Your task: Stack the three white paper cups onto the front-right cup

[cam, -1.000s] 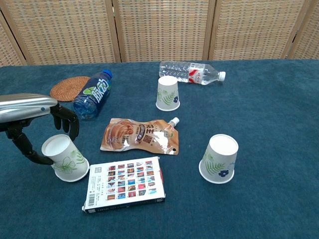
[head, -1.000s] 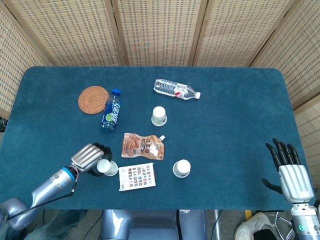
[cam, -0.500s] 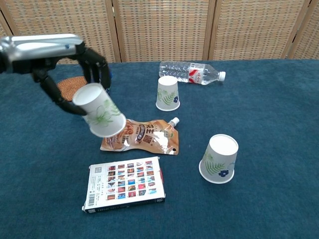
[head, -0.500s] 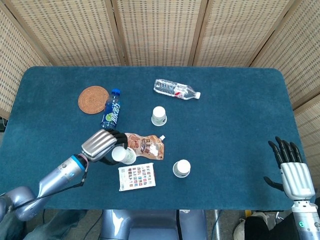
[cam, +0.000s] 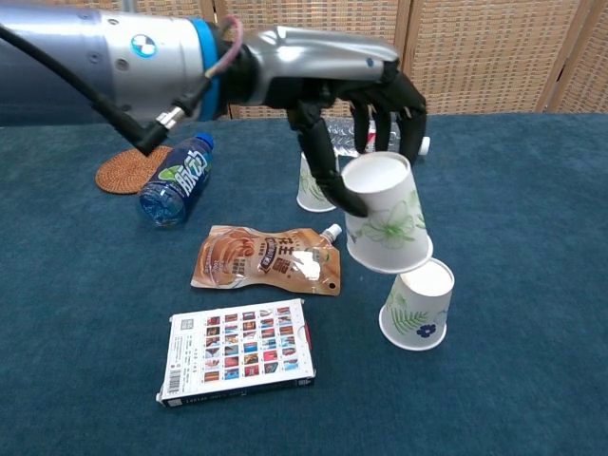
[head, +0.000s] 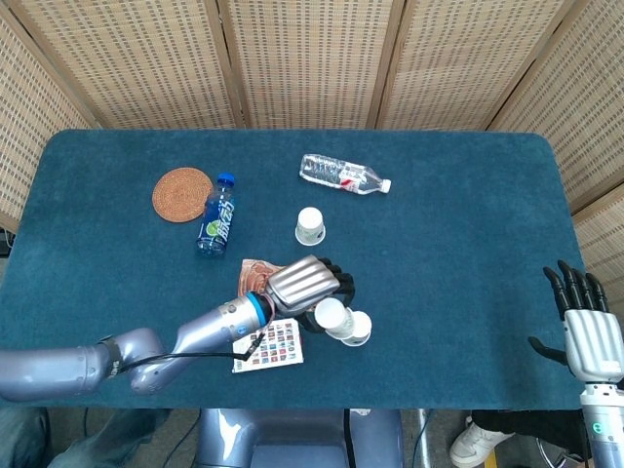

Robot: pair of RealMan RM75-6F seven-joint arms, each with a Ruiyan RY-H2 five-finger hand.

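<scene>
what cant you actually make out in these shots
- Clear water bottle: chest view, middle hidden by the left hand.
- Rear cup: chest view, right side behind the fingers.
- Snack pouch: head view, mostly under the left hand.
- Right hand: absent from chest view.
- Card box print: too small to read.

- The head view looks steeply down from above the table's (head: 468, 292) near edge, taking in the whole blue top and the wicker screens (head: 312, 58) behind.
- The chest view sits low and close, facing across the table toward those screens.
- Both share the middle clutter: pouch (cam: 266, 258), card box (head: 267, 344).
</scene>
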